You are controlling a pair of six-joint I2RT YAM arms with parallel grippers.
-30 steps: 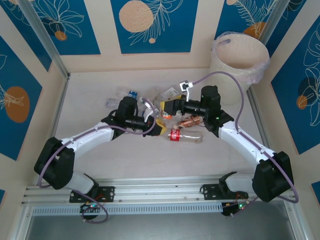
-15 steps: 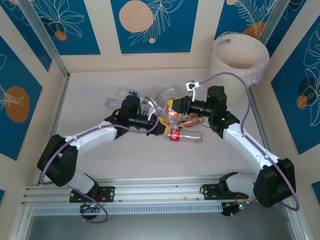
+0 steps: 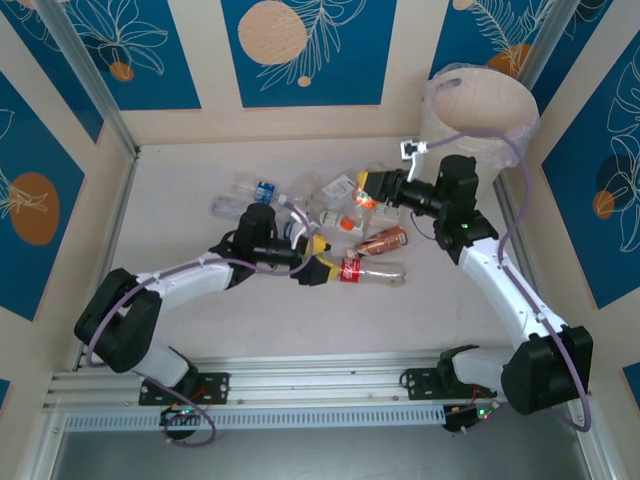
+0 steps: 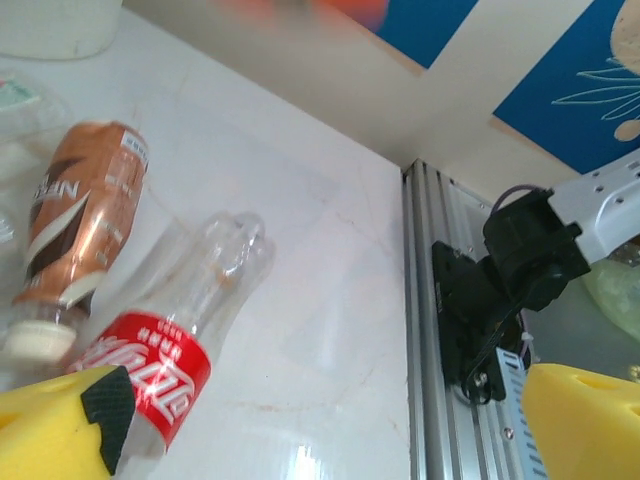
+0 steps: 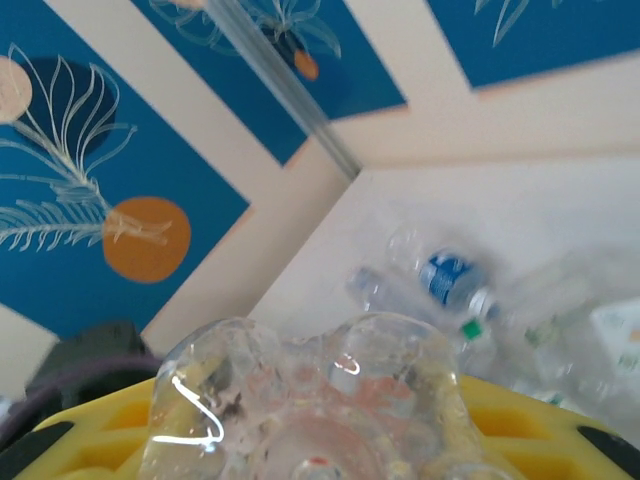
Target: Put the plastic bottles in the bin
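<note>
Left side first: my left gripper (image 3: 312, 262) sits low over the table, jaws spread wide, nothing between them. The red-labelled bottle (image 3: 362, 271) lies flat just to its right, label end nearest me and long axis running on toward the right arm's side. In the wrist view it lies off by one of my fingers (image 4: 60, 425), not in the gap, so I reckon I must shift across and straddle its width. A brown bottle (image 3: 384, 240) lies close beside it, and a blue-labelled bottle (image 3: 263, 189) is among the others scattered behind my arm. Over to the right, my right gripper (image 3: 368, 190) is raised, pinching a crushed clear bottle (image 5: 310, 400) between its yellow pads. The bin (image 3: 440, 130) stands beyond it in the far right corner. This arm is plainly nearer, but its load isn't over the rim yet.
</note>
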